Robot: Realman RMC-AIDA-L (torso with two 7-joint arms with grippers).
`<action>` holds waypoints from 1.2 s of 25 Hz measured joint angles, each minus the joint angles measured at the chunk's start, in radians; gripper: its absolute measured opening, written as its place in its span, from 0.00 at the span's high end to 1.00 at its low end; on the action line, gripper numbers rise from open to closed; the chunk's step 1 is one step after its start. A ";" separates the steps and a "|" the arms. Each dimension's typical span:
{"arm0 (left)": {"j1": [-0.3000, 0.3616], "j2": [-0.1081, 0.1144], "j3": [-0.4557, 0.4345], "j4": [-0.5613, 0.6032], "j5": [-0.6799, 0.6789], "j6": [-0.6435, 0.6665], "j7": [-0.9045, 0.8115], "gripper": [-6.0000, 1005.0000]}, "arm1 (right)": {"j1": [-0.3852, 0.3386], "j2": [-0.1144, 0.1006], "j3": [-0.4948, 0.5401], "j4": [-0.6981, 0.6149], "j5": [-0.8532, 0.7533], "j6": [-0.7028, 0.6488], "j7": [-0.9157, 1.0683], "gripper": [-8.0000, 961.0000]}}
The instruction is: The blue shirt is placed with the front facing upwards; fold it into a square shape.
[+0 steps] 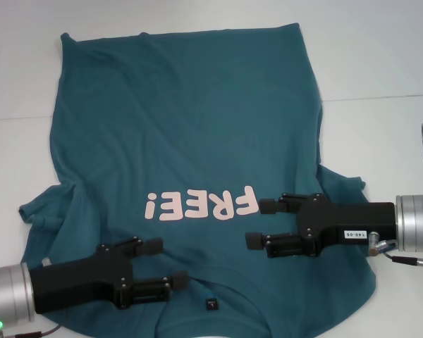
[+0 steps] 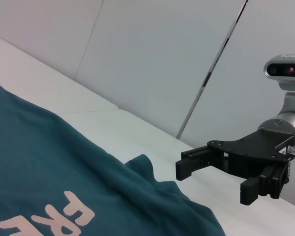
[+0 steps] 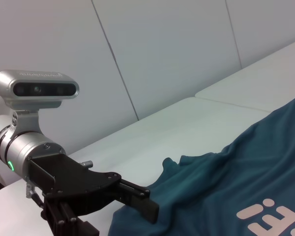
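Head view: blue shirt [image 1: 183, 169] spread front-up across white desk [image 1: 381, 56], pink lettering [image 1: 201, 204] upside down, black neck tag [image 1: 211, 304] at near edge. Left pincer [image 1: 170, 262] above upper chest, released. Right pincer [image 1: 259, 223] beside lettering, released.

Left wrist view: right pincer [image 2: 211, 182] above shirt's sleeve, fingers apart.

Right wrist view: left pincer [image 3: 142, 204] above shirt edge.

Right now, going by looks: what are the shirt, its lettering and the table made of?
Blue shirt: soft knit fabric, likely cotton, matte; it lies in soft wrinkles and rumpled sleeves.
Lettering: pale pink flat print, probably ink or transfer; no visible stitching.
Table: smooth white hard surface with a seam, maybe laminate or painted board; cannot tell which.
Both the left gripper and the right gripper hover open above the shirt.
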 joint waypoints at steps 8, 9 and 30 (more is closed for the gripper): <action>0.000 0.002 0.000 0.003 0.000 0.000 0.000 0.07 | 0.001 0.000 0.000 0.000 0.002 0.000 0.000 0.04; 0.000 0.002 0.000 0.003 0.000 0.000 -0.001 0.07 | 0.002 0.000 0.000 0.000 0.002 0.000 0.000 0.04; 0.011 0.014 -0.222 0.031 -0.001 -0.188 -0.195 0.07 | 0.000 0.001 0.005 0.002 0.008 0.011 0.003 0.04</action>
